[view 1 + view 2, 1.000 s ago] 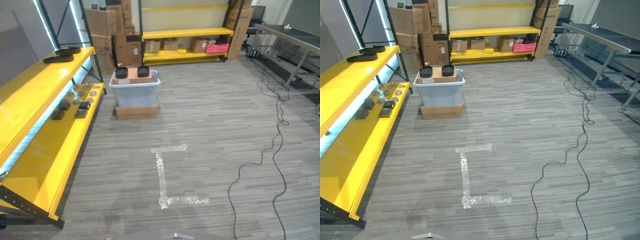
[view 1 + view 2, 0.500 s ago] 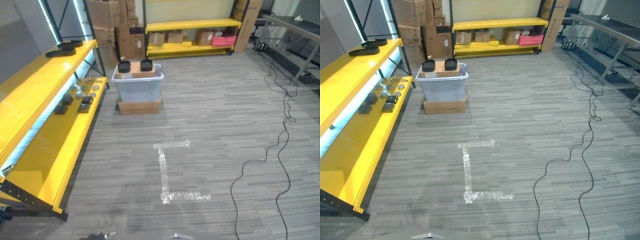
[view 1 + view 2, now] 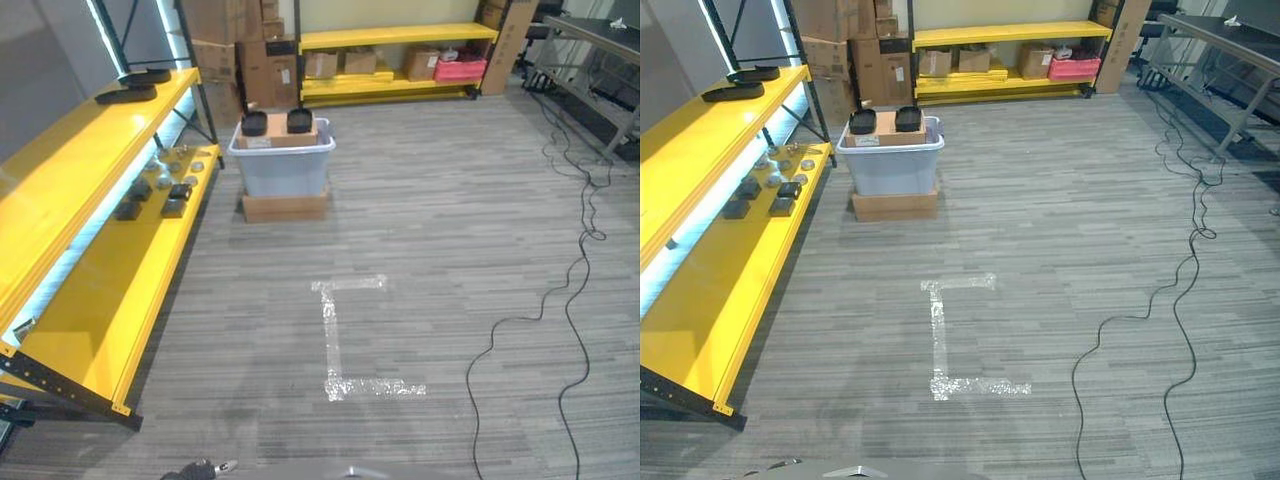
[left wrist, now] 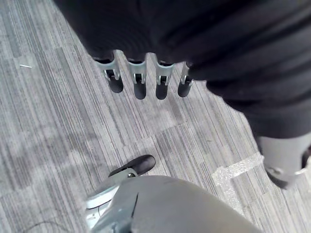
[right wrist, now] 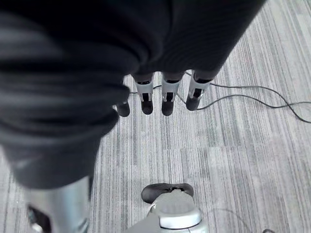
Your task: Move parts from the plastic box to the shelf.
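**Both hands empty over the carpet, box and shelf far ahead**

Left hand [image 4: 141, 80]: fingers hang straight and relaxed, thumb [image 4: 131, 167] apart from them, nothing between. Below it only grey carpet [image 4: 53, 126] and a strip of pale tape [image 4: 238, 167]. Its fingertips also peek in at the bottom edge of the left eye view [image 3: 195, 469].

Right hand [image 5: 167, 94]: same posture, fingers loose and straight, thumb [image 5: 167, 191] clear of them, holding nothing. Carpet beneath.

Box [image 3: 280, 165]: grey plastic, well ahead of both hands and a little toward the left-hand side, sitting on a flat cardboard base [image 3: 285, 207]. Inside it, a brown carton [image 3: 290, 130] with two black parts [image 3: 254, 123] side by side at its far edge.

Shelf [image 3: 110, 290]: yellow, long, running along the left-hand side from close by the left hand out to beside the box. Small dark and silvery pieces [image 3: 165, 185] lie in a cluster on the lower tier at its far end, near the box. Two flat black trays [image 3: 140, 85] rest on the upper tier, farther out.

Tape mark [image 3: 345, 335]: an angular bracket on the carpet, between the hands and the box.

Far beyond the box: a second yellow rack [image 3: 395, 60] with cartons, and stacked cardboard boxes [image 3: 255, 50] beside it. A grey table [image 3: 1215, 40] stands far off on the right-hand side.
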`<state>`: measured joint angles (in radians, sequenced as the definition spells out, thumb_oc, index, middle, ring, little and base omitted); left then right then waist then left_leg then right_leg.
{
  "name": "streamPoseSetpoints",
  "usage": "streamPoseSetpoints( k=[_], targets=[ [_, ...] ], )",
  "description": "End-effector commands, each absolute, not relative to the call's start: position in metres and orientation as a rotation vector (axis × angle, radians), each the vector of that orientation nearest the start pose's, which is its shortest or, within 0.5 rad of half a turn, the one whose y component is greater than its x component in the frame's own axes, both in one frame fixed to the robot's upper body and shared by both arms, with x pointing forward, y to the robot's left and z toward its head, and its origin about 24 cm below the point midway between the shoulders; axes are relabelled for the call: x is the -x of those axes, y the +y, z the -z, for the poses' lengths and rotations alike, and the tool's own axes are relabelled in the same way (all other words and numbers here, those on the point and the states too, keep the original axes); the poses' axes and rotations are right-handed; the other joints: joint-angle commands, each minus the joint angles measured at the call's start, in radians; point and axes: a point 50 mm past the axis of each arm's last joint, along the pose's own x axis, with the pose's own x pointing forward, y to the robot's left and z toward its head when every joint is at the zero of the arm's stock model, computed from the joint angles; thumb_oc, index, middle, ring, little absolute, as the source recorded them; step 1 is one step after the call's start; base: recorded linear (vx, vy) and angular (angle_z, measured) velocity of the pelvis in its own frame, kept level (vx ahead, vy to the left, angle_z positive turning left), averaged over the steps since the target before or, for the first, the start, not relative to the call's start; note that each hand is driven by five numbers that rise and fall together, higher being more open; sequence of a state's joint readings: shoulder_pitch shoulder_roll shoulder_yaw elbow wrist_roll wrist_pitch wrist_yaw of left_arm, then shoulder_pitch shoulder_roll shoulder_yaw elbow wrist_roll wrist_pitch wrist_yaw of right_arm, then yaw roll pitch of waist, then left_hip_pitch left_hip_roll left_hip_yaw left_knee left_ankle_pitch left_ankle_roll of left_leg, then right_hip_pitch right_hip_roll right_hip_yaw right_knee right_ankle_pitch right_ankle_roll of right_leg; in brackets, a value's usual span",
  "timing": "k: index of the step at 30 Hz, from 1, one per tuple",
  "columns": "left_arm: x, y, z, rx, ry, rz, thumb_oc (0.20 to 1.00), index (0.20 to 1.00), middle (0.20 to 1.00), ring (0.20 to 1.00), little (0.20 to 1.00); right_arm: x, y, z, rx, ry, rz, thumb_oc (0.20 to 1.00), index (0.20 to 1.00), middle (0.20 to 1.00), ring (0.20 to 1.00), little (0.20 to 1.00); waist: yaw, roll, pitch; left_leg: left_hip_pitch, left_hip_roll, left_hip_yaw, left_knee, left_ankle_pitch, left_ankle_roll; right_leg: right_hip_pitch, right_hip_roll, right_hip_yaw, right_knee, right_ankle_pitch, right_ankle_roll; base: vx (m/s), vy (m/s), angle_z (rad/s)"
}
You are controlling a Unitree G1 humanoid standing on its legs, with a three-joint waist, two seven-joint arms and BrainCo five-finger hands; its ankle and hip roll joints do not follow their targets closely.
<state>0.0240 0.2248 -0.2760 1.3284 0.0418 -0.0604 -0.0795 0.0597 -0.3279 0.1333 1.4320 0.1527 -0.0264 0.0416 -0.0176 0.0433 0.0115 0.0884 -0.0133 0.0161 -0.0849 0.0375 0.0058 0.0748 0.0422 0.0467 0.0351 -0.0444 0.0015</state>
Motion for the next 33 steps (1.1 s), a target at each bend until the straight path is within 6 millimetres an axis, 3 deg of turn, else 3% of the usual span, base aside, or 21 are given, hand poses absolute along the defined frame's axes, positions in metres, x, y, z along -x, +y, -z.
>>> streamPoseSetpoints(
  k=[1,3,8,12,14,15,16,17,18,19,20,21,22,23,25,27,31,33],
  targets=[
    [-0.065,0.215,0.171,-0.313,1.335,0.182,1.000,1.000,1.000,1.000,1.000,-0.014,-0.283,0.158,0.176,1.485,0.258,1.000,1.000,1.000,1.000,1.000,0.010,-0.010,-0.032,0.049,0.032,0.070,0.010,-0.145,-0.032,-0.049,-0.040,0.094,-0.031,-0.060,0.165,0.00,0.000,0.00],
    [-0.053,0.216,0.173,-0.272,1.387,0.151,1.000,1.000,1.000,1.000,1.000,-0.006,-0.285,0.158,0.175,1.515,0.270,1.000,1.000,1.000,1.000,1.000,0.011,-0.009,-0.039,0.055,0.032,0.069,0.009,-0.147,-0.030,-0.045,-0.042,0.092,-0.034,-0.059,0.165,0.00,0.000,0.00],
    [-0.048,0.215,0.174,-0.248,1.403,0.137,1.000,1.000,1.000,1.000,1.000,-0.006,-0.285,0.158,0.192,1.525,0.268,1.000,1.000,1.000,1.000,1.000,0.011,-0.008,-0.044,0.056,0.032,0.070,0.008,-0.148,-0.029,-0.044,-0.043,0.089,-0.035,-0.059,0.166,0.00,0.000,0.00],
    [-0.062,0.213,0.172,-0.267,1.337,0.134,1.000,1.000,1.000,1.000,1.000,-0.005,-0.279,0.160,0.164,1.518,0.268,1.000,1.000,1.000,1.000,1.000,0.013,-0.011,-0.046,0.057,0.031,0.067,0.006,-0.149,-0.030,-0.039,-0.046,0.083,-0.038,-0.060,0.166,0.00,0.000,0.00],
    [-0.078,0.214,0.169,-0.253,1.257,0.089,1.000,1.000,1.000,1.000,1.000,-0.011,-0.278,0.160,0.117,1.471,0.324,1.000,1.000,1.000,1.000,1.000,0.016,-0.014,-0.046,0.060,0.030,0.064,0.006,-0.150,-0.030,-0.035,-0.047,0.083,-0.040,-0.060,0.166,0.00,0.000,0.00],
    [-0.099,0.213,0.163,-0.248,1.157,0.054,1.000,1.000,1.000,1.000,1.000,-0.025,-0.276,0.160,0.113,1.400,0.352,1.000,1.000,1.000,1.000,1.000,0.017,-0.016,-0.044,0.061,0.030,0.060,0.005,-0.151,-0.031,-0.034,-0.049,0.081,-0.040,-0.061,0.166,0.00,0.000,0.00],
    [-0.108,0.213,0.160,-0.250,1.113,0.046,1.000,1.000,1.000,1.000,1.000,-0.038,-0.275,0.159,0.111,1.336,0.367,1.000,1.000,1.000,1.000,1.000,0.015,-0.017,-0.044,0.061,0.030,0.059,0.005,-0.151,-0.031,-0.034,-0.049,0.081,-0.039,-0.062,0.167,0.00,0.000,0.00],
    [-0.108,0.213,0.160,-0.250,1.113,0.046,1.000,1.000,1.000,1.000,1.000,-0.038,-0.275,0.160,0.111,1.337,0.367,1.000,1.000,1.000,1.000,1.000,0.015,-0.017,-0.044,0.061,0.030,0.058,0.005,-0.151,-0.031,-0.034,-0.049,0.081,-0.039,-0.062,0.167,0.00,0.000,0.00],
    [-0.120,0.212,0.156,-0.255,1.056,0.034,1.000,1.000,1.000,1.000,1.000,-0.055,-0.273,0.158,0.111,1.253,0.384,1.000,1.000,1.000,1.000,1.000,0.014,-0.018,-0.043,0.062,0.030,0.058,0.006,-0.150,-0.031,-0.034,-0.049,0.082,-0.037,-0.063,0.167,0.00,0.000,0.00],
    [-0.147,0.212,0.143,-0.291,0.923,0.032,1.000,1.000,1.000,1.000,1.000,-0.096,-0.266,0.148,0.150,1.060,0.347,1.000,1.000,1.000,1.000,1.000,0.010,-0.018,-0.041,0.063,0.031,0.062,0.005,-0.148,-0.032,-0.035,-0.047,0.088,-0.036,-0.063,0.169,0.00,0.000,0.00],
    [-0.146,0.212,0.143,-0.292,0.924,0.032,1.000,1.000,1.000,1.000,1.000,-0.096,-0.266,0.148,0.150,1.061,0.347,1.000,1.000,1.000,1.000,1.000,0.010,-0.018,-0.040,0.064,0.031,0.062,0.005,-0.149,-0.031,-0.034,-0.047,0.088,-0.036,-0.063,0.169,0.00,-0.010,-0.05],
    [-0.159,0.211,0.136,-0.306,0.858,0.031,1.000,1.000,1.000,1.000,1.000,-0.114,-0.262,0.142,0.179,0.973,0.315,1.000,1.000,1.000,1.000,1.000,0.009,-0.019,-0.039,0.066,0.030,0.064,0.005,-0.149,-0.032,-0.035,-0.047,0.093,-0.035,-0.063,0.170,0.00,-0.007,-0.07],
    [-0.193,0.211,0.111,-0.306,0.669,0.008,1.000,1.000,1.000,1.000,1.000,-0.155,-0.259,0.117,0.244,0.748,0.260,1.000,1.000,1.000,1.000,1.000,0.006,-0.018,-0.036,0.067,0.030,0.067,0.005,-0.148,-0.031,-0.039,-0.046,0.098,-0.031,-0.062,0.171,0.00,-0.007,-0.07],
    [-0.193,0.211,0.111,-0.306,0.670,0.008,1.000,1.000,1.000,1.000,1.000,-0.155,-0.259,0.117,0.244,0.749,0.260,1.000,1.000,1.000,1.000,1.000,0.006,-0.018,-0.035,0.069,0.030,0.067,0.005,-0.148,-0.031,-0.037,-0.046,0.098,-0.030,-0.063,0.171,0.00,-0.006,-0.08],
    [-0.228,0.211,0.072,-0.249,0.435,-0.033,1.000,1.000,1.000,1.000,1.000,-0.185,-0.266,0.084,0.343,0.553,0.234,1.000,1.000,1.000,1.000,1.000,0.008,-0.020,-0.030,0.072,0.030,0.067,0.007,-0.149,-0.028,-0.037,-0.046,0.102,-0.023,-0.066,0.173,0.00,-0.005,-0.09],
    [-0.251,0.212,0.031,-0.201,0.222,-0.059,1.000,1.000,1.000,1.000,1.000,-0.209,-0.270,0.052,0.435,0.390,0.200,1.000,1.000,1.000,1.000,1.000,0.012,-0.020,-0.027,0.071,0.029,0.064,0.009,-0.150,-0.026,-0.038,-0.047,0.103,-0.019,-0.068,0.174,0.00,-0.003,-0.02],
    [-0.272,0.214,-0.046,-0.241,-0.136,-0.057,1.000,1.000,1.000,1.000,1.000,-0.235,-0.276,-0.013,0.489,0.087,0.220,1.000,1.000,1.000,1.000,1.000,0.018,-0.027,-0.020,0.068,0.029,0.063,0.017,-0.150,-0.022,-0.044,-0.051,0.102,-0.007,-0.065,0.175,0.01,-0.004,-0.02],
    [-0.271,0.217,-0.065,-0.252,-0.221,-0.063,1.000,1.000,1.000,1.000,1.000,-0.237,-0.276,-0.040,0.500,-0.033,0.228,1.000,1.000,1.000,1.000,1.000,0.019,-0.029,-0.017,0.071,0.029,0.064,0.020,-0.155,-0.019,-0.044,-0.052,0.100,-0.002,-0.069,0.175,0.02,-0.001,0.00]
  ],
)
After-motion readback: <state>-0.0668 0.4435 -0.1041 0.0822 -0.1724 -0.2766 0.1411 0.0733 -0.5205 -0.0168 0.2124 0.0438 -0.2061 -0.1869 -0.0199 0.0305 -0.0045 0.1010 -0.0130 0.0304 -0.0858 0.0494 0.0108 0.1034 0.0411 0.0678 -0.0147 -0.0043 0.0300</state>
